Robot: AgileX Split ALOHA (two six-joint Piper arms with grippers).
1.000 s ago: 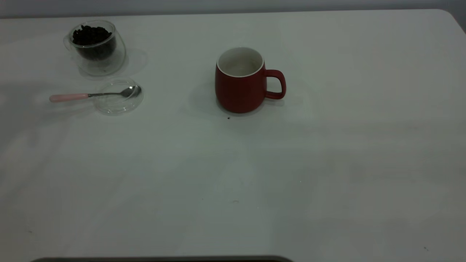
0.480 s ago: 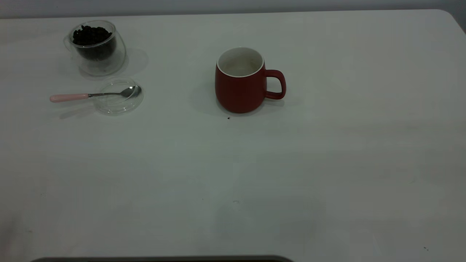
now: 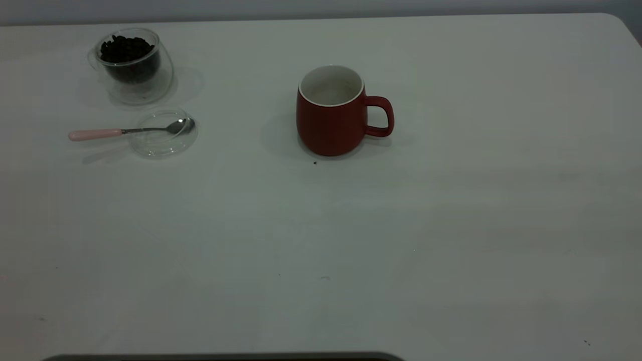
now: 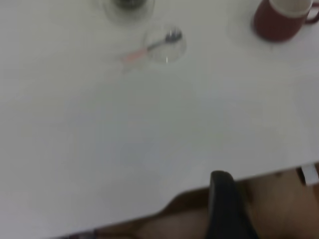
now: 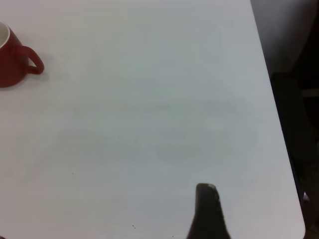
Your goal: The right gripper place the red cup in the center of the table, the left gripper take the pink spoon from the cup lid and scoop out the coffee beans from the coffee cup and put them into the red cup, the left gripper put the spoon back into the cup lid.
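The red cup (image 3: 328, 118) stands upright near the middle of the table (image 3: 351, 240), handle to the right, its white inside empty. The coffee cup (image 3: 135, 75) with coffee beans (image 3: 125, 49) stands at the far left. In front of it lies the cup lid (image 3: 163, 140), with the pink spoon (image 3: 100, 134) resting bowl-first on it, handle pointing left. Neither gripper shows in the exterior view. The left gripper (image 4: 224, 199) is a dark shape over the table's near edge, far from the spoon (image 4: 149, 49). The right gripper (image 5: 207, 209) hovers over bare table, far from the red cup (image 5: 12, 62).
A tiny dark speck (image 3: 315, 162) lies just in front of the red cup. The table's rounded corner (image 3: 622, 20) is at the far right. A dark strip (image 3: 225, 357) runs along the near edge.
Faint shadows on the left and front of the table have shifted and faded. The cups, lid and spoon have not moved.
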